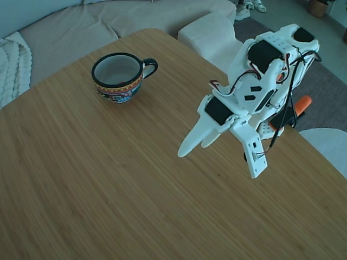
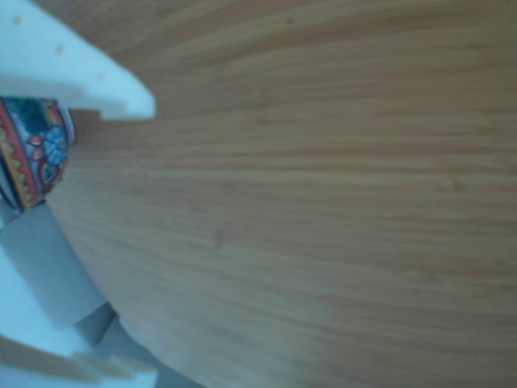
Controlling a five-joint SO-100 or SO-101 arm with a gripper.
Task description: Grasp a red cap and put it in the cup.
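A: Pincer point(image 1: 198, 146) hangs above the bamboo desk point(image 1: 108, 189), right of centre in the fixed view, fingers narrowly parted, nothing between them.

B: Red cap?

A: Not visible on the desk in either view. The mug point(image 1: 120, 77) sits far left on the desk, upright, something small and red at the bottom of its white interior. The other view shows bare wood grain, the pincer's white fingers and a sliver of the mug's patterned band point(image 2: 32, 149) at its left edge.

B: Risks?

A: Judgement only: with no cap located on the desk, any descent there is blind and would close on nothing. An orange clamp handle point(image 1: 302, 103) at the arm's base could be mistaken for the target. The mug is well apart from the pincer, so a long carry could clip its rim.
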